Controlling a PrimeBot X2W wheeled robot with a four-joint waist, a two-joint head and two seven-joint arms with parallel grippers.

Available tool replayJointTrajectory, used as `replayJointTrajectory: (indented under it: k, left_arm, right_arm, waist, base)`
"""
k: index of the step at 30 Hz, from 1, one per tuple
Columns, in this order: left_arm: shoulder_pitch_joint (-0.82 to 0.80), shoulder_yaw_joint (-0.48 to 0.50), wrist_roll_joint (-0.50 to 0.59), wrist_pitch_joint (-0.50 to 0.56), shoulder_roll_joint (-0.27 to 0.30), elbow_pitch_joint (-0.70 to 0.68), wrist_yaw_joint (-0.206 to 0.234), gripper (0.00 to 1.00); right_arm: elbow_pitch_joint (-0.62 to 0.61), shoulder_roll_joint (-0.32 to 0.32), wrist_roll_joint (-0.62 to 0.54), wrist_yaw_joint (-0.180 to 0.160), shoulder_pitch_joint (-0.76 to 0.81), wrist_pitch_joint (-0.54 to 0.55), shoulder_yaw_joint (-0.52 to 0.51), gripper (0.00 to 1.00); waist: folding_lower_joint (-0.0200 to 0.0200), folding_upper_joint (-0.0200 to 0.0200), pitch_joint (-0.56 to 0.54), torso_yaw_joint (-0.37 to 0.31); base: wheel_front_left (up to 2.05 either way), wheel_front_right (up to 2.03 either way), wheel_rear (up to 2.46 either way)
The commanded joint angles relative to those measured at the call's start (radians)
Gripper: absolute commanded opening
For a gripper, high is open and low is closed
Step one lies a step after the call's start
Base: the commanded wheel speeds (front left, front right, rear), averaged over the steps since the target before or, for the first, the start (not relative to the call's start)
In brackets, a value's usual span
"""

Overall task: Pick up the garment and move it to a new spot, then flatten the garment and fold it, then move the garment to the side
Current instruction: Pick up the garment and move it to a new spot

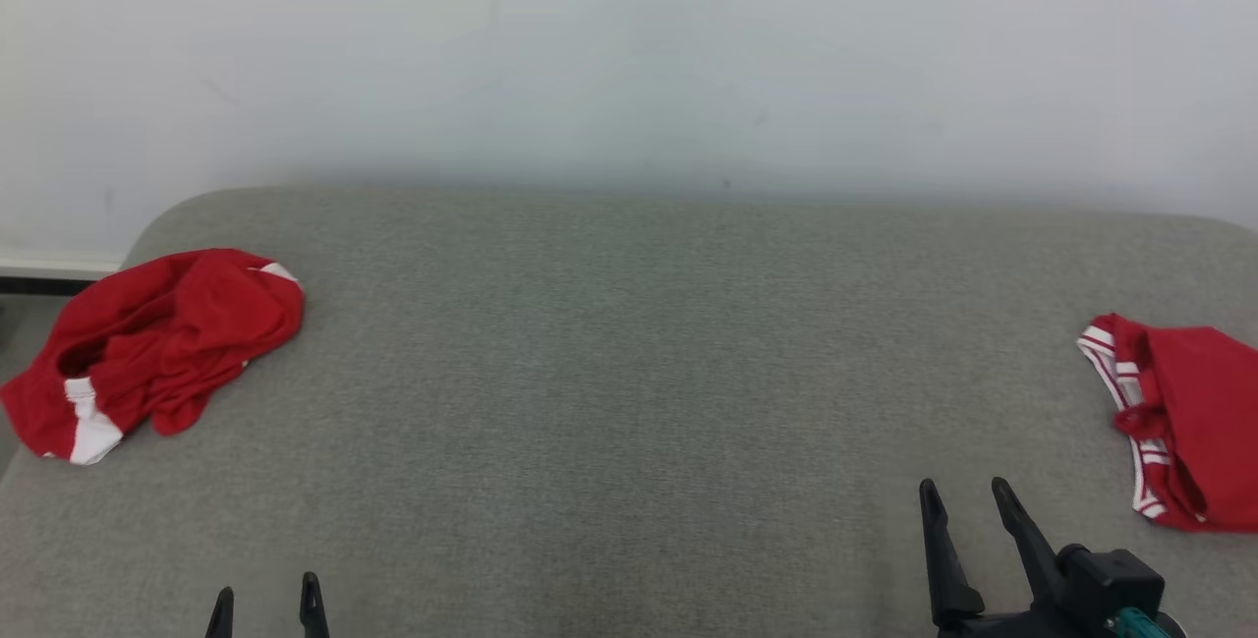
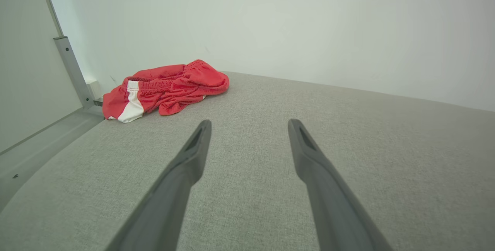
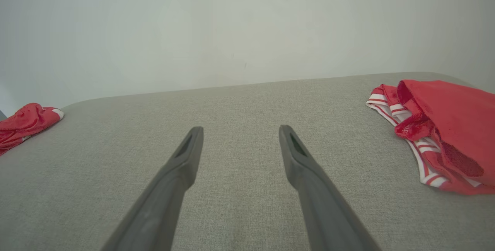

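Note:
A crumpled red garment with white patches (image 1: 147, 348) lies at the far left of the grey padded surface (image 1: 629, 373); the left wrist view has it ahead and to the left (image 2: 166, 88), and it peeks in at the left edge of the right wrist view (image 3: 23, 125). A second red garment with white striped trim (image 1: 1174, 417) (image 3: 437, 142) lies bunched at the right edge, to the right of my right fingers. My left gripper (image 1: 267, 591) is open low at the front left, holding nothing (image 2: 249, 125). My right gripper (image 1: 963, 489) is open at the front right, holding nothing (image 3: 239, 129).
A pale wall (image 1: 629, 48) rises right behind the surface. Beyond the left edge are a metal frame post (image 2: 71, 69) and a lower grey ledge (image 2: 42, 139). The surface's rounded back-left corner (image 1: 172, 215) sits near the left garment.

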Motion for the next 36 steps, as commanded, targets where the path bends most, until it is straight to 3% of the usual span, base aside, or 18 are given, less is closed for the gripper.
replayJointTrajectory:
  k: [1, 9, 16, 29, 36]
  left_arm:
    - [0.018, 0.004, 0.008, -0.003, 0.000, 0.001, -0.004, 1.00]
    - [0.045, 0.033, 0.025, -0.003, 0.000, 0.000, -0.014, 1.00]
    - [0.082, 0.075, 0.026, -0.003, -0.001, -0.009, -0.018, 1.00]
    - [0.112, 0.084, -0.044, -0.003, -0.001, -0.051, 0.028, 1.00]
    - [0.089, 0.056, -0.026, -0.003, -0.001, -0.036, 0.042, 1.00]
  right_arm:
    - [0.002, 0.004, 0.015, 0.000, 0.008, -0.004, 0.007, 1.00]
    - [0.029, 0.004, 0.043, 0.000, 0.012, -0.024, 0.052, 1.00]
    - [0.051, 0.004, 0.062, 0.000, 0.009, -0.034, 0.107, 1.00]
    - [0.074, 0.003, 0.043, 0.000, -0.051, -0.018, 0.169, 1.00]
    - [0.079, 0.003, 0.042, 0.000, -0.058, -0.014, 0.178, 1.00]
  waist:
    - [0.0000, 0.0000, -0.012, 0.100]
    - [0.0000, 0.0000, -0.035, 0.282]
    - [0.0000, 0.0000, -0.053, 0.387]
    - [0.0000, 0.0000, -0.022, 0.413]
    - [0.0000, 0.0000, -0.016, 0.416]
  base:
    - [0.00, 0.00, 0.00]
    - [0.00, 0.00, 0.00]
    - [0.00, 0.00, 0.00]
    - [0.00, 0.00, 0.00]
    - [0.00, 0.00, 0.00]
